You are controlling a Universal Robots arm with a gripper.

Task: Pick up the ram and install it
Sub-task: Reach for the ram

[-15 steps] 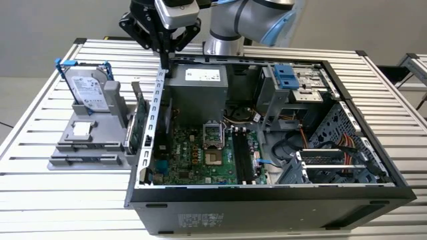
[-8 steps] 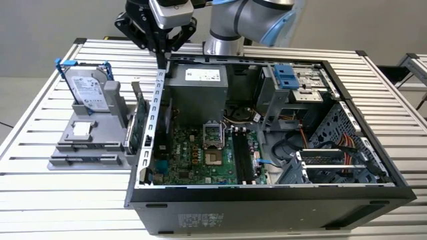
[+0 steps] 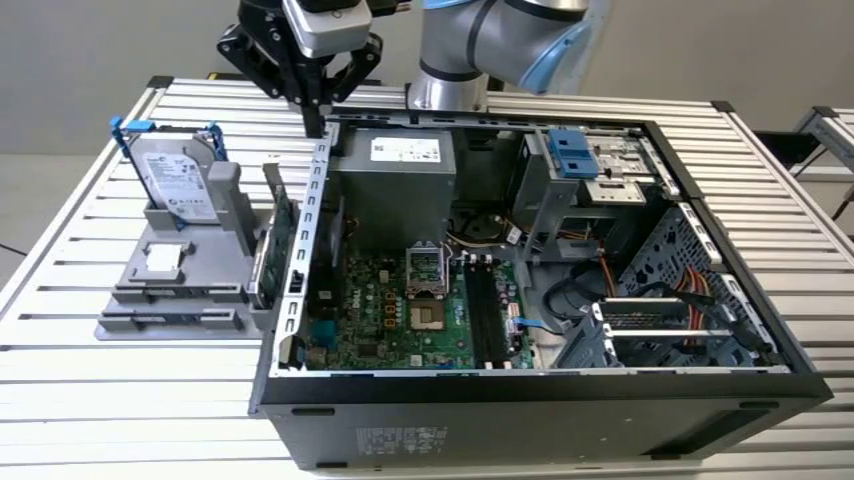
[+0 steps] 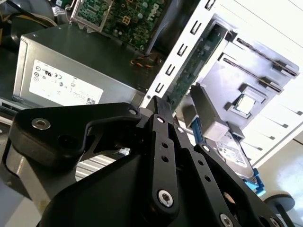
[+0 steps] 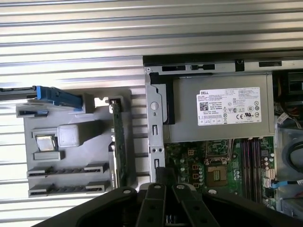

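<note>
Black fingers of the gripper [image 3: 316,125] are pinched together at their tips, nothing visible between them; the gripper hangs over the far end of the open computer case's [image 3: 534,420] wall on the exterior view's left. Print appears on a large white label [image 5: 228,106], fine text and marks, on the grey power supply [image 5: 182,128], and on another on the silver hard drive [image 3: 180,175] with blue rails, standing on edge in the grey holder [image 3: 134,328] outside the case. Looking straight down, the first wrist view adds a square processor chip [image 5: 45,143] in a holder pocket, two long grooves [image 5: 68,170] near it, and a green expansion card [image 5: 118,142] on edge beside the case wall. The exterior view adds a blue latch [image 3: 571,150] inside the case. Where the ram sits I cannot tell: the grooves and the motherboard's [image 3: 387,310] memory slots [image 3: 481,315] both show as thin dark strips.
</note>
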